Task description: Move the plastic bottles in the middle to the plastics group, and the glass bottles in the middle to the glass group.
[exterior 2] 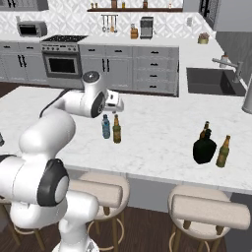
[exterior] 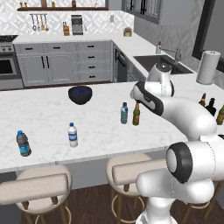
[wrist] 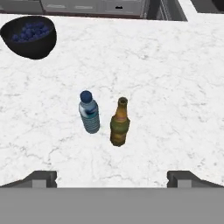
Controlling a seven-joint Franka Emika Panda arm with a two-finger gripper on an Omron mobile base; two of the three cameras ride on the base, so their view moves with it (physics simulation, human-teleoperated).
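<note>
A small grey-blue water bottle with a blue cap (wrist: 89,112) stands upright mid-counter, with a slim brown beer bottle (wrist: 119,122) close on its right. The same pair appears as water bottle (exterior: 124,113) and brown bottle (exterior: 136,114). My gripper (wrist: 113,178) hovers above and just in front of them, open, its fingertips (wrist: 43,178) far apart with nothing between. The plastics group is the white-labelled bottle (exterior: 72,134) and the blue-labelled bottle (exterior: 22,143) at the left. A squat black bottle (exterior 2: 204,147) stands among amber bottles (exterior 2: 223,151) at the right.
A dark bowl of blueberries (exterior: 80,94) sits behind the middle bottles. A white paper-towel roll (exterior: 208,66) stands at the far right near the sink (exterior: 162,62). Stools (exterior 2: 101,192) line the counter's front edge.
</note>
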